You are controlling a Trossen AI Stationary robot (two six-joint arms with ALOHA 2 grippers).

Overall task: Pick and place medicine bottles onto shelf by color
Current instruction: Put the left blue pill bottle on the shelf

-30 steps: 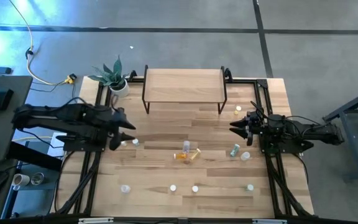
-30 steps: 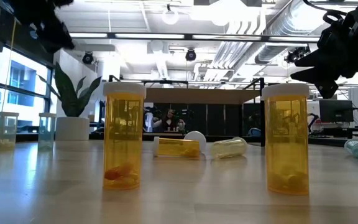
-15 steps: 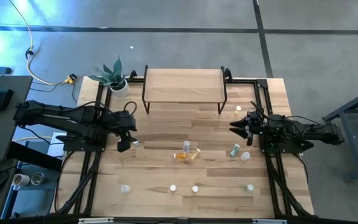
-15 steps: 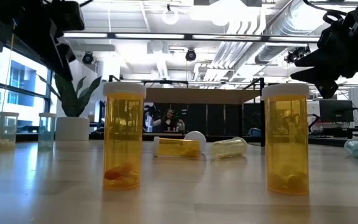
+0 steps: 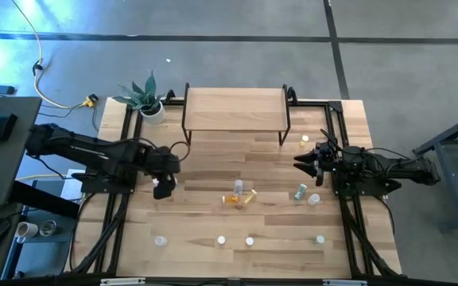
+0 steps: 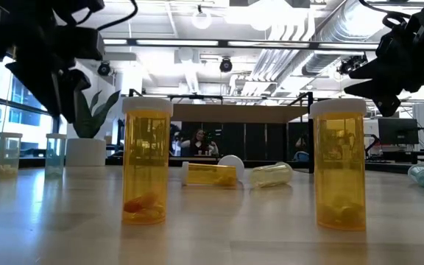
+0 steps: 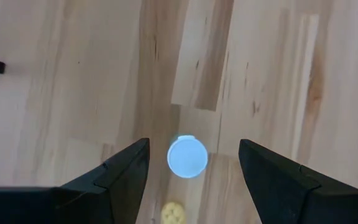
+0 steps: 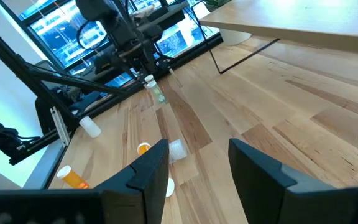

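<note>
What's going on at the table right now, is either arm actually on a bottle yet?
Not yet. The left hand hangs open, pointing straight down over a bottle with a pale cap on the table's left side, the cap centred between its fingers. The right hand waits over the right side, holding nothing. The shelf at the back is bare, and the other bottles are scattered on the table, some upright, some lying down.

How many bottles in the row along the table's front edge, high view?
4 bottles: far left, two near the middle, one right. None appears hidden in that row.
</note>
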